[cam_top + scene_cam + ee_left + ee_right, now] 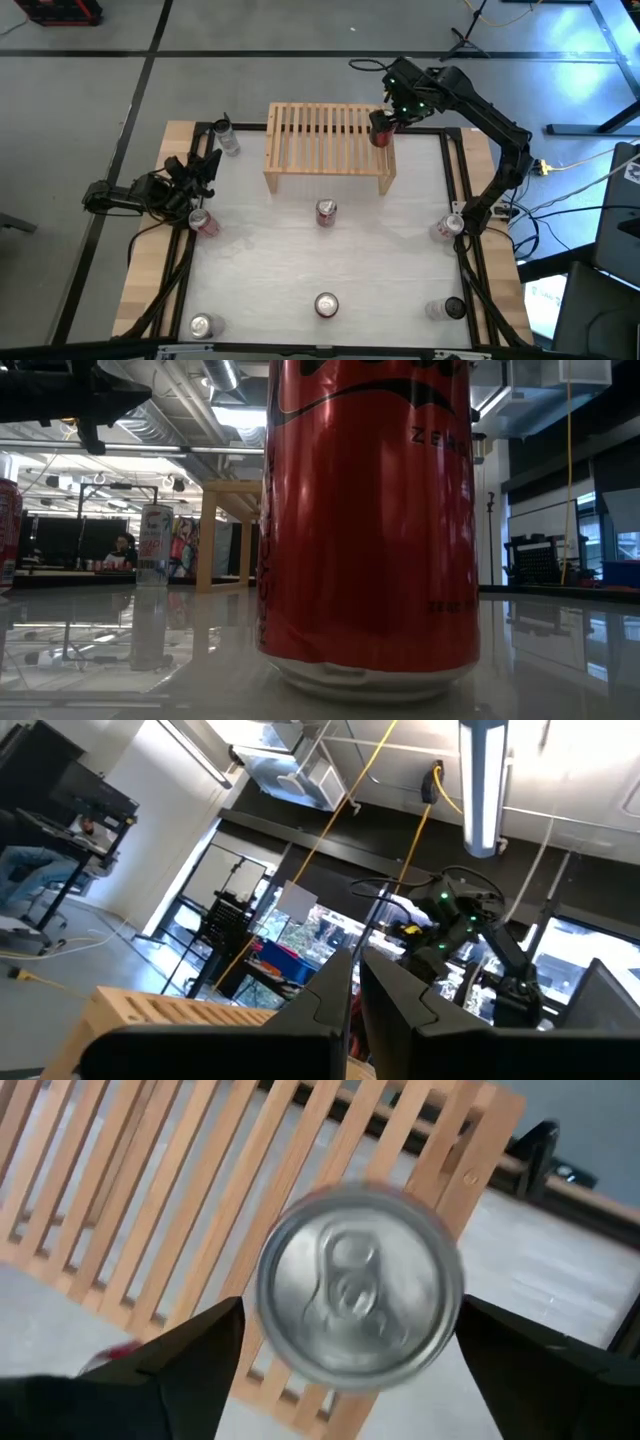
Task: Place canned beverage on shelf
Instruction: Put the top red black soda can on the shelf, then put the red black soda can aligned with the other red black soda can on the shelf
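Observation:
The light-wood shelf (325, 148) stands at the table's far middle on its two side legs; its slats also show in the right wrist view (150, 1200). My right gripper (383, 122) is over the shelf's far right corner, shut on a red can (381, 134) whose silver top (358, 1285) faces the wrist camera. I cannot tell whether the can's base rests on the slats. My left gripper (207, 166) waits at the table's left side, shut and empty, its fingers (357, 970) tilted up toward the room. My right gripper has the red can between its two fingers, one on each side of the can's wall just below the top rim (262, 1315). The fingers come from above, pointing down along the upright can. The can stands upright over the shelf's right end.
Several more cans stand or lie on the white table: one at the far left (228, 140), a red one (203, 222) near my left gripper, one in front of the shelf (326, 212), others along the near edge (326, 304) and right side (448, 228). A red can (370, 530) fills the low view.

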Controlling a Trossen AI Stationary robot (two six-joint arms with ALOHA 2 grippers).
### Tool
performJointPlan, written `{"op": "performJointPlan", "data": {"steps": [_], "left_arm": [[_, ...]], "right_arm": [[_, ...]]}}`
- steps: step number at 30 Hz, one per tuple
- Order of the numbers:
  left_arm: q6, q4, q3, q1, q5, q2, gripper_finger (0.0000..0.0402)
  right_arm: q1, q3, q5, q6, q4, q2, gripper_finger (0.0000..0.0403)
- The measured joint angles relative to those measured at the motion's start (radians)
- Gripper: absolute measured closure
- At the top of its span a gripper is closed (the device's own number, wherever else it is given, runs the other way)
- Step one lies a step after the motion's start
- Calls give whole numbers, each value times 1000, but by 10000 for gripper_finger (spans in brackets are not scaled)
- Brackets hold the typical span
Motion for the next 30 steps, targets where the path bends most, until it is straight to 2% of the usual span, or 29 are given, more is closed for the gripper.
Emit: {"op": "performJointPlan", "data": {"steps": [9, 14, 18, 20, 23, 26, 30], "left_arm": [[6, -80, 0, 0, 6, 0, 380], [39, -125, 10, 0, 84, 1, 341], [17, -292, 105, 0, 144, 27, 294], [3, -391, 173, 0, 193, 75, 274], [-1, -486, 279, 0, 272, 188, 254], [-25, -508, 375, -8, 380, 326, 251], [-137, -510, 482, -47, 467, 534, 252]], "right_arm": [[29, 208, 15, -17, -138, -11, 55], [177, 252, 101, -20, -127, -68, 54], [341, 234, 241, -26, -135, -96, 54], [418, 229, 268, -39, -134, -97, 54], [522, 229, 252, -46, -131, -98, 54], [630, 229, 239, -46, -104, -90, 54], [768, 190, 235, -47, 12, -91, 54]]}}
